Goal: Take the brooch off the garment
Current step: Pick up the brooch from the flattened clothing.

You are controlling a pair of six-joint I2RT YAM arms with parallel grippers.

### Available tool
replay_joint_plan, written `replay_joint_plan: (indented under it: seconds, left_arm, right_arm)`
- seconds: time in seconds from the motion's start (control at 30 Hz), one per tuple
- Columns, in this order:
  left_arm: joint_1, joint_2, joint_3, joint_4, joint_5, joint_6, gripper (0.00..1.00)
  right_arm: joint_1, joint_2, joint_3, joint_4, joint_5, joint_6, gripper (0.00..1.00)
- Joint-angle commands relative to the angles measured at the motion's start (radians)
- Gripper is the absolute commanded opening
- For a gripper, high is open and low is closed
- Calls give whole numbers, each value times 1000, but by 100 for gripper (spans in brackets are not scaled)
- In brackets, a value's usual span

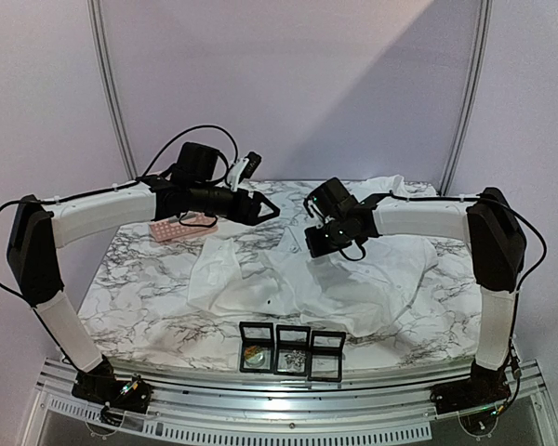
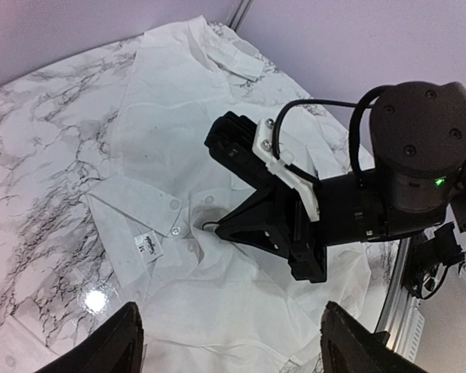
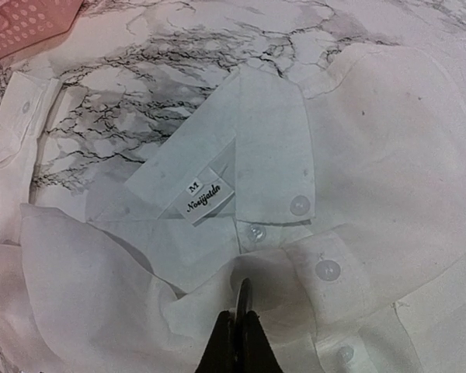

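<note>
The white shirt lies wrinkled on the marble table, collar and label up. My right gripper is shut on the brooch, a thin dark ring standing edge-on at the button placket just below the collar. The fabric bunches up around it. The left wrist view shows the same pinch, with the right gripper holding the brooch. My left gripper is open and empty, hovering above the shirt; it is left of the right gripper in the top view.
A pink basket sits at the back left of the table, and its corner also shows in the right wrist view. Three black display boxes stand in a row at the front edge. A metal rail runs along the near side.
</note>
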Motion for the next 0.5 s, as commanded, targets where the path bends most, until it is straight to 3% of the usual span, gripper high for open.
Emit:
replay_joint_plan:
  seconds: [0.0, 0.17, 0.47]
  left_arm:
    - [3, -3, 18, -15, 6, 14, 78]
    - [3, 10, 14, 3, 60, 29, 79]
    - [3, 42, 2, 80, 224, 9, 79]
  right_arm:
    - [8, 1, -15, 34, 25, 31, 0]
    - [-10, -99, -112, 208, -8, 40, 0]
    - [-99, -303, -389, 653, -327, 23, 0]
